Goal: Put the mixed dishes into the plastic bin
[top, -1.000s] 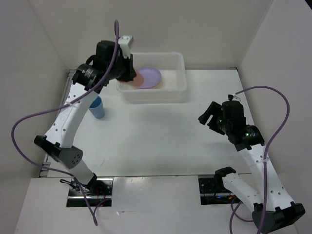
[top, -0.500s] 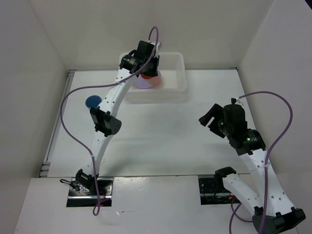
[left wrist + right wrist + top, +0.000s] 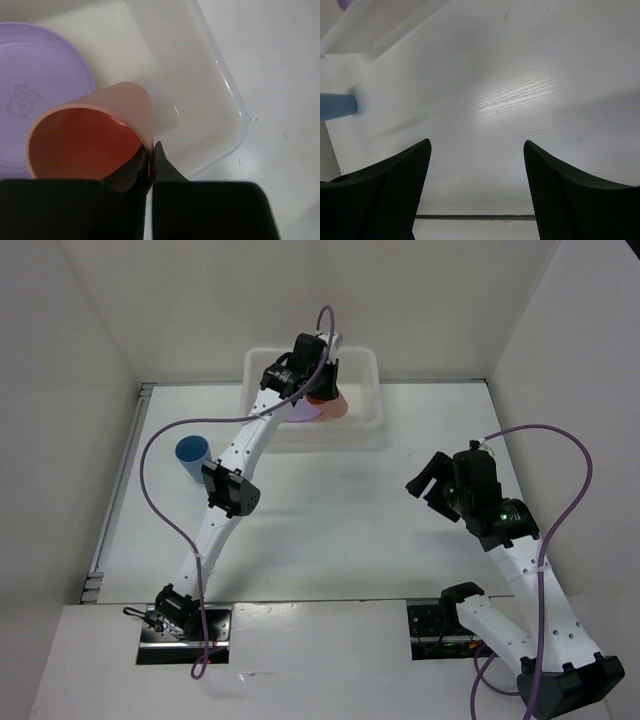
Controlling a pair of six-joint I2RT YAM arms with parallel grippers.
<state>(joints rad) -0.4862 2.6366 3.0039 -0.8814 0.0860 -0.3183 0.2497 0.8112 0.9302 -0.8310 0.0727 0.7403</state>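
At the left, the blue cup (image 3: 191, 451) stands on the table (image 3: 330, 520), well apart from the plastic bin (image 3: 368, 423), so it is not yet put away. The left gripper (image 3: 150, 150) is closed on the wall of the red cup (image 3: 95, 135) and holds it tilted above the bin, where the purple plate (image 3: 40, 85) already lies; other plates I cannot see. At the right, the right gripper (image 3: 476, 145) hangs open and empty.

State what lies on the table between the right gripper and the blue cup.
Nothing: the right wrist view shows bare table from right gripper to blue cup.
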